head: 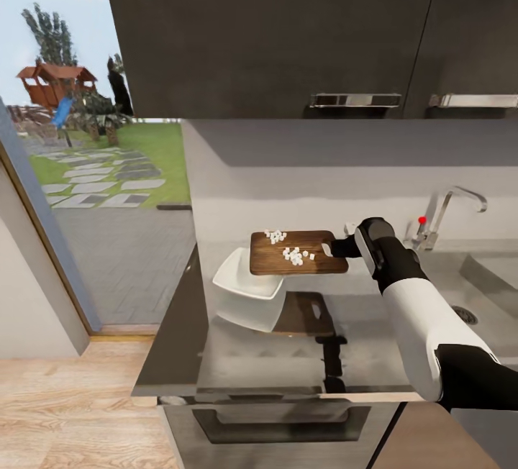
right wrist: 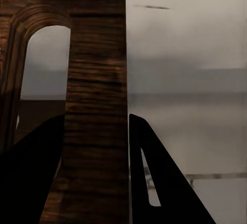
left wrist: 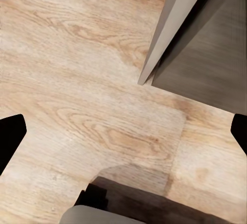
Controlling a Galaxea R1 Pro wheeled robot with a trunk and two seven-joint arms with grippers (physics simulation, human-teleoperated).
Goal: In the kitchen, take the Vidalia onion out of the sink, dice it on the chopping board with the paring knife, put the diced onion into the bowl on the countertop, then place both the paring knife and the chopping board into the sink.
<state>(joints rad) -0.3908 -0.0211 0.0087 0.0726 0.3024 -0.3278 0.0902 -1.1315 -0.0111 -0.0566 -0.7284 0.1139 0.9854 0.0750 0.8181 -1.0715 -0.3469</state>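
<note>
Head view: right end effector [head: 338, 247] clamps one chopping board [head: 291, 257] above one bowl [head: 241, 282].

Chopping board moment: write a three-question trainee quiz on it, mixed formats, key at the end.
1. True or false: the chopping board lies flat on the countertop.
2. Which gripper holds the board? A) left gripper B) right gripper
3. Fill in: the white diced onion pieces sit on the ____, not yet in the bowl.

Key: 1. False; it is held raised, over the bowl. 2. B, at the handle-slot end. 3. Board.
</note>
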